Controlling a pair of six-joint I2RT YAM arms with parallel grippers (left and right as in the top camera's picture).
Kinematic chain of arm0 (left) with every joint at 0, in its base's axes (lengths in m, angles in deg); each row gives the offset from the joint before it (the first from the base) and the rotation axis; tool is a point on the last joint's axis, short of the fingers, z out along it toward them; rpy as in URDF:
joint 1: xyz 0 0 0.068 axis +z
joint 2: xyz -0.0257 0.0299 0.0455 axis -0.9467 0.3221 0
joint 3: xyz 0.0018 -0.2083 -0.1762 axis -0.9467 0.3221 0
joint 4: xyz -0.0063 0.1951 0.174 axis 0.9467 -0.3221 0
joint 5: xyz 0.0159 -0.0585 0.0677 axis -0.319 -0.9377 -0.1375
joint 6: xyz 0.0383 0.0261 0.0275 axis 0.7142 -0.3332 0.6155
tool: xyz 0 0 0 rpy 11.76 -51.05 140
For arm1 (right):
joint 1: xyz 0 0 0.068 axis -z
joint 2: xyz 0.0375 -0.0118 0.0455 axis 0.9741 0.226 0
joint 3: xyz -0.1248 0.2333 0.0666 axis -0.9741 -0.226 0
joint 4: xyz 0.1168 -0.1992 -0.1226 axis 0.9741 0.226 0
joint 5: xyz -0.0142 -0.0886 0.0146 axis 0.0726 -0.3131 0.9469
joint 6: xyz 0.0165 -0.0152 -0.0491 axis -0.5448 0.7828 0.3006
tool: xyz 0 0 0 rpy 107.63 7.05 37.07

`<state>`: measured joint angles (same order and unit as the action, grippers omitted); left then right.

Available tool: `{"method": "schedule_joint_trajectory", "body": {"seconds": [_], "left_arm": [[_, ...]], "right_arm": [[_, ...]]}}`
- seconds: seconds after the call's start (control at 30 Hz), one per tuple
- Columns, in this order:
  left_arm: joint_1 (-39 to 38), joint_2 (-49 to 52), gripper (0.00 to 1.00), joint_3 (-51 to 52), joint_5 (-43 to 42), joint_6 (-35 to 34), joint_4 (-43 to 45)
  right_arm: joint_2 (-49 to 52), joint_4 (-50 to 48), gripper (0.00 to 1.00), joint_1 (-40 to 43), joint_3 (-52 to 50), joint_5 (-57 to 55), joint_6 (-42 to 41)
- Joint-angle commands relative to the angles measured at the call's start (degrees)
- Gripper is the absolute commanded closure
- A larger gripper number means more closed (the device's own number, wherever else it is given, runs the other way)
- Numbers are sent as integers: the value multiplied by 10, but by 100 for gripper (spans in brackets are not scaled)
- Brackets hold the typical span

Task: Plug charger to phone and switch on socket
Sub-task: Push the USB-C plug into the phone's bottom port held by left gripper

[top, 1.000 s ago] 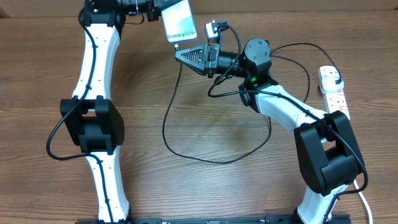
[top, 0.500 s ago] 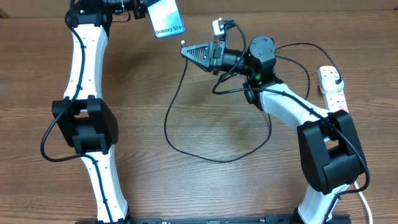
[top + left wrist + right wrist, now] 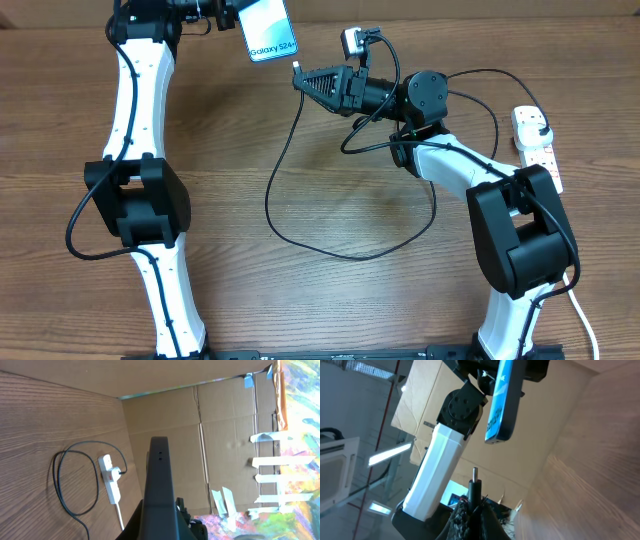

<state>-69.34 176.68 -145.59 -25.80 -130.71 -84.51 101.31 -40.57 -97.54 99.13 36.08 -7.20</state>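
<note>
- The left gripper point(image 3: 240, 14) is clenched on the upper end of the phone point(image 3: 270, 30). The phone's lower end projects past the fingertips, clear of the table point(image 3: 350, 310).
- The right gripper point(image 3: 303, 78) pinches the charger point(image 3: 268, 205) just behind its tip. The tip projects ahead of the fingertips, apart from the phone.
- Misalignment: the tip sits to one side of the phone's lower edge. A straight push would strike the casing, bending the tip or twisting the phone between the left fingers.
- Snagging: the slack cable trailing behind the right fingers may drag the tip off line.
- The socket point(image 3: 535, 145) lies well behind the right fingers. Its switch state cannot be told.
</note>
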Motion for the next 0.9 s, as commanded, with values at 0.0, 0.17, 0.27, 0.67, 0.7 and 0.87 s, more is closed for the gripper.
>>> {"method": "schedule_joint_trajectory", "body": {"seconds": [0.0,0.17,0.27,0.67,0.7,0.87], "left_arm": [[-12,-11,95,-5,-6,-12,5],[-23,-10,96,-5,1,-21,20],[-28,-10,96,-5,1,-34,32],[-32,-10,96,-5,-1,-33,32],[-32,-10,96,-5,-3,-31,32],[-34,-10,96,-5,-8,-29,32]], "right_arm": [[4,-6,96,0,6,4,-32],[4,-6,96,-1,6,3,-42],[4,-6,96,-1,6,3,-40],[4,-6,96,1,6,0,-40],[4,-6,96,1,6,-2,-40],[4,-6,96,1,6,-6,-40]]}}
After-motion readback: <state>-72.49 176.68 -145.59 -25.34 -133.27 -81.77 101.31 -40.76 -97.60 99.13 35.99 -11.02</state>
